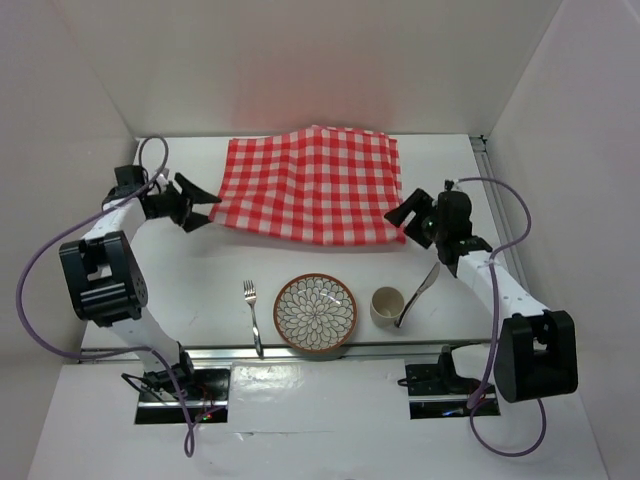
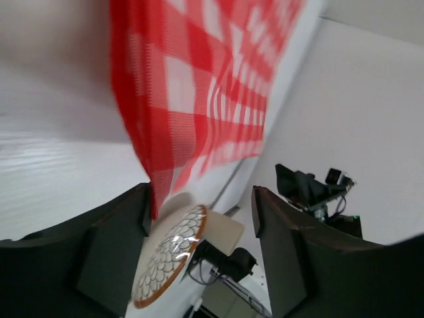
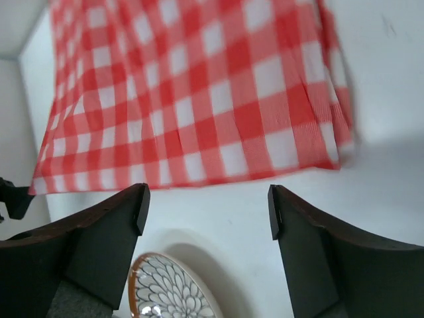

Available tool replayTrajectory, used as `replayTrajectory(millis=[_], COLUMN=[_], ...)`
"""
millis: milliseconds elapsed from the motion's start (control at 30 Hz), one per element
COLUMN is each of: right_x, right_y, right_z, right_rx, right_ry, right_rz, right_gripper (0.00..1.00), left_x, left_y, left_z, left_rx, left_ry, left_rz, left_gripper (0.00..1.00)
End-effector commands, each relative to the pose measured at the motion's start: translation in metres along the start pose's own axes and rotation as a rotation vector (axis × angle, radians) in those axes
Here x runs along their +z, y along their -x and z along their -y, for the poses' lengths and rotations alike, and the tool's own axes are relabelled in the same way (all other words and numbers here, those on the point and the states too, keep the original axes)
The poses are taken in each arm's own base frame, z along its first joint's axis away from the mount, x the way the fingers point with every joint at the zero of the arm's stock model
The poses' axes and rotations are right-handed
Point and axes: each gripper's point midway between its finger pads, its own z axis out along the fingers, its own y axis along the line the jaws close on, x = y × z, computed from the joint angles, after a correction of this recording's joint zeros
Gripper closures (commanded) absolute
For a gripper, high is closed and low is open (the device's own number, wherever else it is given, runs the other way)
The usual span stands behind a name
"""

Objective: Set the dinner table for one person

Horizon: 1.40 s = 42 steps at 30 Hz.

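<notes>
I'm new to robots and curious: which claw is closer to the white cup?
Right. The right claw sits just beyond the cup, by the checked cloth's right corner; the left claw is much farther, by the cloth's left corner.

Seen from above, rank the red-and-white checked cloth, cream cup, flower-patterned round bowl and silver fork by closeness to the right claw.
From the right gripper:
1. checked cloth, beside it
2. cream cup, nearer front
3. patterned bowl, middle
4. silver fork, leftmost
</notes>
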Motion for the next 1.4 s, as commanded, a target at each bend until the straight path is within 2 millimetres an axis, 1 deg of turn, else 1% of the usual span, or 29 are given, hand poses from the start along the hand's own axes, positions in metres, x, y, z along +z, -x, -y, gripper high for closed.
replayTrajectory(millis=[0, 33, 67, 100, 233, 300, 367, 400, 433, 467, 533, 600, 700, 767, 800, 833, 867, 933, 967, 1000, 1033, 1100, 1133, 1167, 1200, 1233, 1300, 1333, 1367], right_x=[-0.011, -0.012, -0.013, -0.013, -0.010, -0.008, 0.004, 0.007, 0.020, 0.026, 0.048, 0.061, 0.078, 0.080, 0.080, 0.076, 0.073, 0.064, 0.057, 0.054, 0.048, 0.041, 0.039, 0.034, 0.034, 0.031, 0.031, 0.031, 0.033], right_y=[-0.008, -0.014, -0.009, 0.000, 0.030, 0.047, 0.053, 0.066, 0.060, 0.068, 0.050, 0.048, 0.016, 0.008, 0.003, -0.003, -0.006, -0.010, -0.010, -0.012, -0.022, -0.026, -0.033, -0.043, -0.043, -0.053, -0.054, -0.057, -0.058], right_z=[0.017, 0.027, 0.030, 0.028, 0.005, -0.008, -0.008, -0.020, -0.010, -0.023, -0.004, -0.007, 0.023, 0.038, 0.047, 0.061, 0.068, 0.084, 0.081, 0.081, 0.088, 0.080, 0.074, 0.085, 0.078, 0.086, 0.077, 0.078, 0.083], right_rx=[0.068, 0.076, 0.085, 0.079, 0.034, -0.014, -0.052, -0.070, -0.078, -0.114, -0.116, -0.125, -0.093, -0.087, -0.086, -0.079, -0.068, -0.041, -0.032, -0.007, 0.012, 0.041, 0.083, 0.123, 0.143, 0.217, 0.295, 0.325, 0.355], right_ry=[-0.111, -0.166, -0.197, -0.204, -0.156, -0.127, -0.137, -0.124, -0.160, -0.123, -0.182, -0.174, -0.256, -0.312, -0.343, -0.403, -0.436, -0.522, -0.521, -0.527, -0.545, -0.497, -0.468, -0.474, -0.433, -0.430, -0.357, -0.343, -0.322], right_rz=[-0.015, -0.042, -0.020, -0.004, 0.059, 0.088, 0.076, 0.091, 0.048, 0.032, -0.079, -0.136, -0.268, -0.296, -0.309, -0.313, -0.316, -0.301, -0.295, -0.290, -0.304, -0.293, -0.305, -0.323, -0.311, -0.340, -0.348, -0.354, -0.344], right_gripper=[0.15, 0.15, 0.15, 0.15, 0.20, 0.28, 0.40, 0.46, 0.55, 0.59, 0.72, 0.74, 0.74, 0.63, 0.53, 0.34, 0.25, 0.14, 0.13, 0.11, 0.11, 0.11, 0.11, 0.11, 0.12, 0.12, 0.12, 0.12, 0.12], left_x=[0.003, 0.009, 0.004, 0.003, -0.016, -0.030, -0.035, -0.038, -0.035, -0.033, -0.017, 0.000, 0.035, 0.042, 0.042, 0.041, 0.040, 0.039, 0.033, 0.025, 0.022, 0.012, 0.013, 0.013, 0.010, 0.014, 0.019, 0.023, 0.029], left_y=[0.000, -0.002, 0.007, 0.005, 0.019, 0.033, 0.034, 0.040, 0.036, 0.036, 0.028, 0.023, 0.013, 0.010, 0.012, 0.012, 0.013, 0.003, 0.006, 0.002, -0.001, -0.002, -0.006, -0.009, -0.009, -0.016, -0.019, -0.025, -0.023], left_z=[-0.047, -0.056, -0.048, -0.051, -0.022, -0.007, 0.004, -0.007, -0.002, -0.001, -0.001, -0.004, -0.026, -0.043, -0.048, -0.059, -0.061, -0.075, -0.079, -0.090, -0.092, -0.087, -0.092, -0.096, -0.101, -0.105, -0.117, -0.118, -0.118], left_rx=[-0.013, -0.031, 0.001, -0.007, 0.088, 0.156, 0.223, 0.234, 0.255, 0.284, 0.303, 0.314, 0.302, 0.285, 0.281, 0.257, 0.259, 0.217, 0.200, 0.163, 0.150, 0.146, 0.134, 0.118, 0.104, 0.064, 0.026, 0.007, 0.010], left_ry=[0.174, 0.223, 0.244, 0.290, 0.294, 0.323, 0.371, 0.445, 0.453, 0.458, 0.455, 0.445, 0.489, 0.568, 0.593, 0.636, 0.647, 0.680, 0.699, 0.736, 0.747, 0.733, 0.732, 0.738, 0.745, 0.737, 0.738, 0.715, 0.693], left_rz=[-0.037, -0.066, -0.047, -0.047, 0.048, 0.136, 0.164, 0.196, 0.197, 0.198, 0.162, 0.123, 0.032, 0.004, 0.007, 0.009, 0.016, -0.005, 0.016, 0.021, 0.027, 0.072, 0.079, 0.074, 0.076, 0.051, 0.027, 0.008, 0.006], left_gripper=[0.21, 0.21, 0.19, 0.19, 0.19, 0.21, 0.29, 0.36, 0.46, 0.48, 0.49, 0.49, 0.48, 0.42, 0.39, 0.33, 0.31, 0.25, 0.17, 0.14, 0.10, 0.04, 0.03, 0.03, 0.03, 0.04, 0.04, 0.04, 0.04])
